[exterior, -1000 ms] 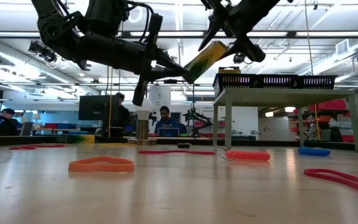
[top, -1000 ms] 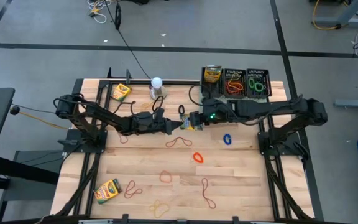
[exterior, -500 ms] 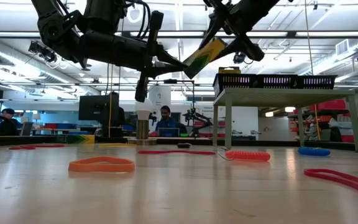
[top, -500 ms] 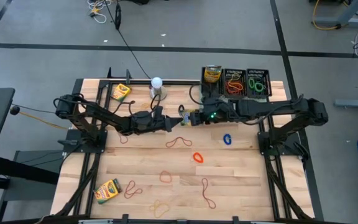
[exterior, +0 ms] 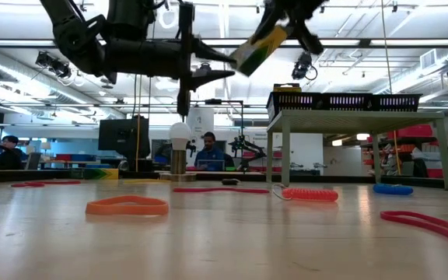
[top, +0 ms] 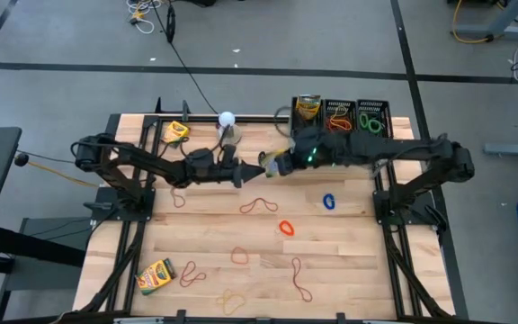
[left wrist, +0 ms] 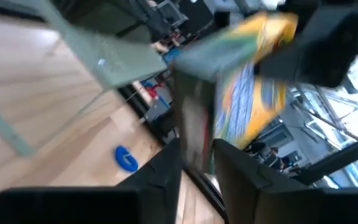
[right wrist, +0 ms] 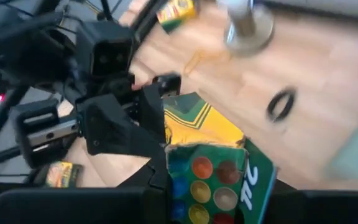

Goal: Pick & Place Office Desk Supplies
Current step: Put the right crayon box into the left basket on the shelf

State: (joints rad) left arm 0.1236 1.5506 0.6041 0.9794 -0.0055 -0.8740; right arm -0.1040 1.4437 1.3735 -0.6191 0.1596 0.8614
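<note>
A yellow-and-green crayon box (exterior: 259, 47) hangs tilted high above the table, with my right gripper (top: 281, 164) shut on it. My left gripper (exterior: 222, 66) stands open and level just beside the box's lower end, one finger (left wrist: 160, 177) on either side of it. Whether they touch it, I cannot tell. A second crayon box (top: 175, 132) lies at the far left and a third (top: 156, 275) at the near left. Rubber bands, among them an orange one (top: 287, 228) and a blue one (top: 329, 202), lie scattered on the wood. My right gripper pinches the crayon box by its upper end (exterior: 274, 33) between its two fingers. It comes slanting down from above on the table's right side. The box is lifted clear and tilts, its lower end (exterior: 243, 61) toward my left gripper.
Three black mesh baskets stand on a pale green riser (exterior: 356, 117) at the far right: one holds a crayon box (top: 308, 108), two hold rubber bands (top: 339, 120), (top: 373, 119). A white ball on a metal base (top: 227, 126) stands at the far middle.
My left gripper has opened and let go of the box's lower end, rising a little. My right gripper has shut on the upper end and gone up with the box, which now hangs higher and still tilted.
</note>
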